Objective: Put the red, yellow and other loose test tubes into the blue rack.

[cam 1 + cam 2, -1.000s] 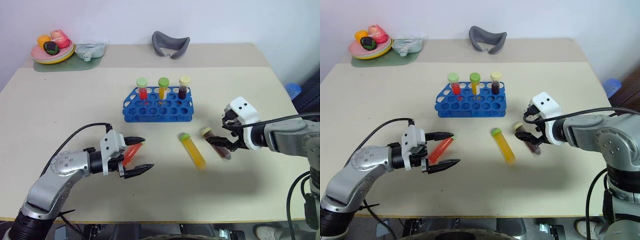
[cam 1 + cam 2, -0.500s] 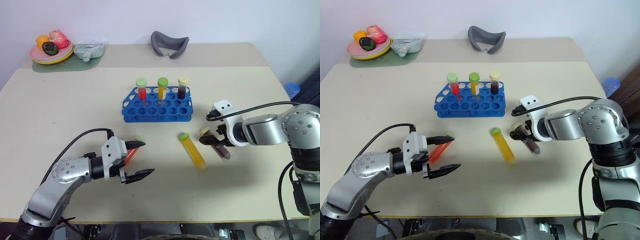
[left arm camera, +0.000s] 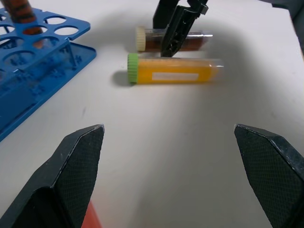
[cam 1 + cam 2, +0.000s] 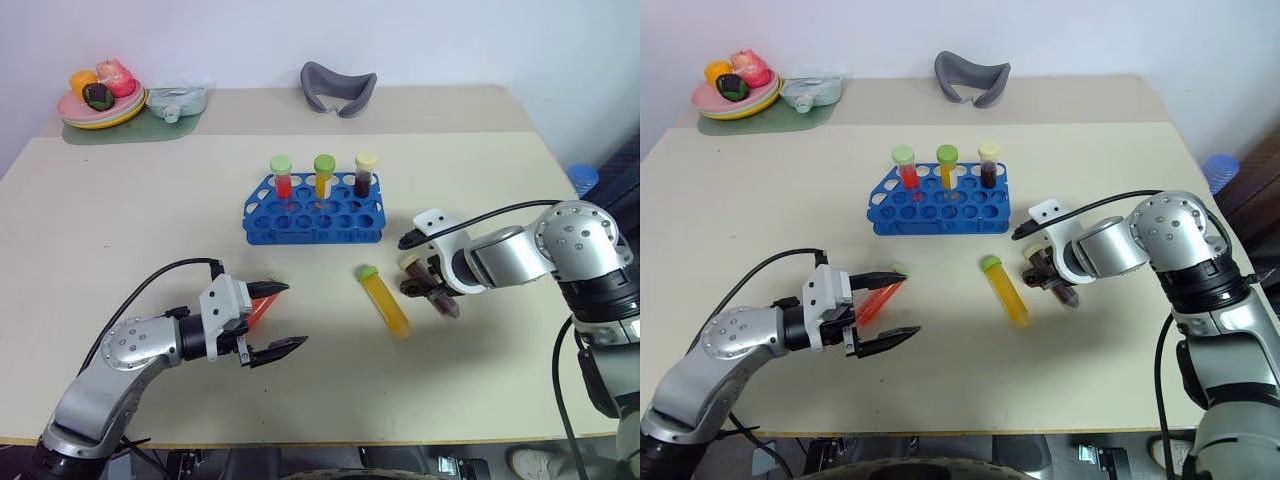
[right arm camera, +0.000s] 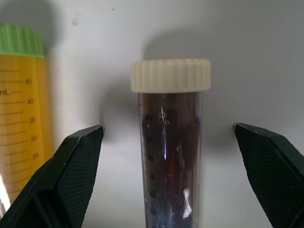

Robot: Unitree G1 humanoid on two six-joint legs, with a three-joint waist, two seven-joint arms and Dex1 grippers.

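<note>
Red liquid marks the first loose tube [image 4: 875, 301] on your left: it lies on the beige table [image 4: 120, 220] below your left gripper [image 4: 276, 319], whose two black fingers stand wide apart and are not clamped on it. Further back, near the middle of the table, the blue rack [image 4: 315, 211] stands upright with three capped tubes [image 4: 323, 175] already upright in its rear row. In front of the rack and slightly to its right, the yellow-orange tube [image 4: 386, 301] with the green cap lies flat, touched by nothing. Just beside it to the right lies the dark maroon tube [image 5: 171, 147] with the pale-yellow cap. Your right gripper [image 5: 169, 180] points steeply down over that tube, its fingers spread wide to either side of the tube and not closed on it.
</note>
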